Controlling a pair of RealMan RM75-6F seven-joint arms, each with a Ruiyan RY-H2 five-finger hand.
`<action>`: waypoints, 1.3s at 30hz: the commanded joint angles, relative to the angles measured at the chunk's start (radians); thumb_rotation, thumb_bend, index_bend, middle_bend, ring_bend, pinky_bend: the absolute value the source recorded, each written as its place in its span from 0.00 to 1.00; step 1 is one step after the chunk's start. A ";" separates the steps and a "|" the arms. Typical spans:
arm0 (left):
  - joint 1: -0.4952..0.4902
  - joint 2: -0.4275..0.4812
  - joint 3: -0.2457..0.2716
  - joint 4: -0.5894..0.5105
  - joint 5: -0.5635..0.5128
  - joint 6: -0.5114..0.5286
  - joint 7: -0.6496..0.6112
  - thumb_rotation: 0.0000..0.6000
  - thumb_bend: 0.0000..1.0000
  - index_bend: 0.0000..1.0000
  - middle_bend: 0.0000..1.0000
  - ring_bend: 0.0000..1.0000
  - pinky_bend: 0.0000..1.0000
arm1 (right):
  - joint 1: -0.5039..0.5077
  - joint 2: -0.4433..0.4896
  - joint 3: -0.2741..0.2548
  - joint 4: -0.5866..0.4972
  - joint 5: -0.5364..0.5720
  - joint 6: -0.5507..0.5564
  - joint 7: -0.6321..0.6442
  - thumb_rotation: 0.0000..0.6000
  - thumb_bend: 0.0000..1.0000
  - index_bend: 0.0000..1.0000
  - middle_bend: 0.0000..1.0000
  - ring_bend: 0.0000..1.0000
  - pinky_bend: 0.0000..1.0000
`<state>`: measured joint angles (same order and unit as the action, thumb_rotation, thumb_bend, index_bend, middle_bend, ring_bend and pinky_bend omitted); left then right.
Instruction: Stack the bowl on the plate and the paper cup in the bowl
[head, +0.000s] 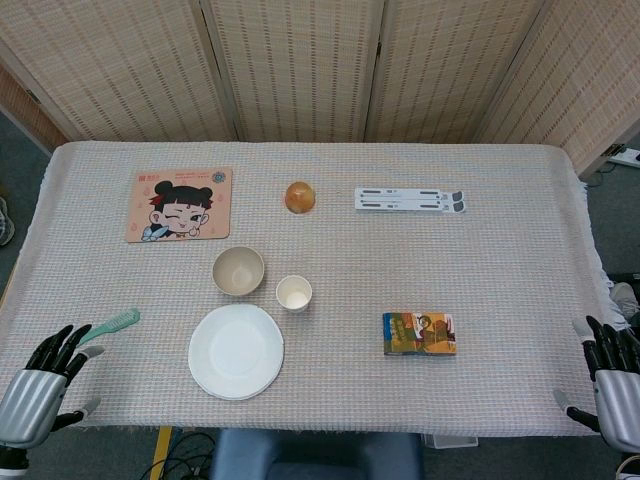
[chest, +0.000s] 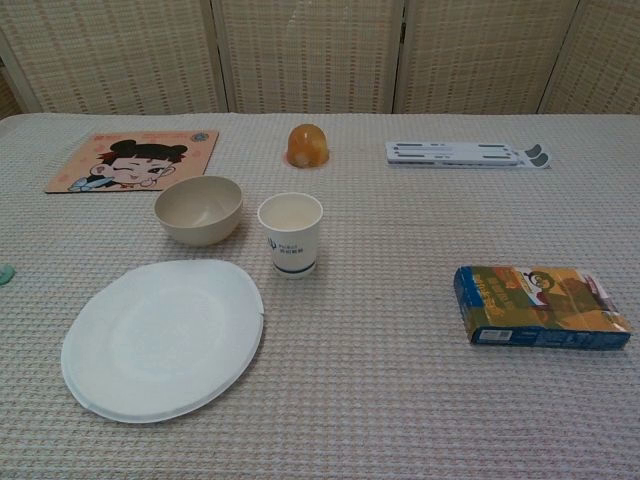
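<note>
A white plate (head: 236, 351) (chest: 163, 337) lies flat near the table's front, left of centre. Just behind it stands an empty beige bowl (head: 238, 270) (chest: 198, 209). An upright white paper cup (head: 294, 293) (chest: 291, 233) stands to the right of the bowl, close to the plate's far right rim. My left hand (head: 45, 385) hovers at the front left corner, fingers spread, holding nothing. My right hand (head: 610, 375) is at the front right corner, fingers apart and empty. Neither hand shows in the chest view.
A green comb (head: 111, 324) lies near my left hand. A cartoon mat (head: 180, 203) sits back left, an orange jelly cup (head: 300, 197) at back centre, a white folded stand (head: 409, 199) back right. A small printed box (head: 419, 333) (chest: 540, 306) lies right of the plate.
</note>
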<state>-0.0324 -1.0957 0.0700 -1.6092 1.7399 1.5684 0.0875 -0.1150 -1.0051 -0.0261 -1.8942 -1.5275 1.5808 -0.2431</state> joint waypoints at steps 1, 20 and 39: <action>0.001 0.001 0.001 0.000 0.000 0.002 -0.001 1.00 0.17 0.29 0.11 0.00 0.17 | 0.003 -0.001 0.001 0.000 0.003 -0.005 -0.005 1.00 0.21 0.00 0.00 0.00 0.00; -0.092 -0.009 -0.027 -0.002 0.024 -0.082 -0.043 1.00 0.17 0.33 0.13 0.00 0.17 | 0.015 -0.012 0.024 0.004 0.033 -0.017 -0.001 1.00 0.21 0.00 0.00 0.00 0.00; -0.358 -0.148 -0.160 0.172 -0.105 -0.352 -0.147 1.00 0.17 0.32 0.12 0.00 0.16 | 0.108 -0.037 0.080 0.041 0.201 -0.164 -0.032 1.00 0.21 0.00 0.00 0.00 0.00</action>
<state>-0.3751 -1.2289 -0.0856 -1.4521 1.6463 1.2320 -0.0533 -0.0079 -1.0421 0.0534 -1.8542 -1.3272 1.4172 -0.2750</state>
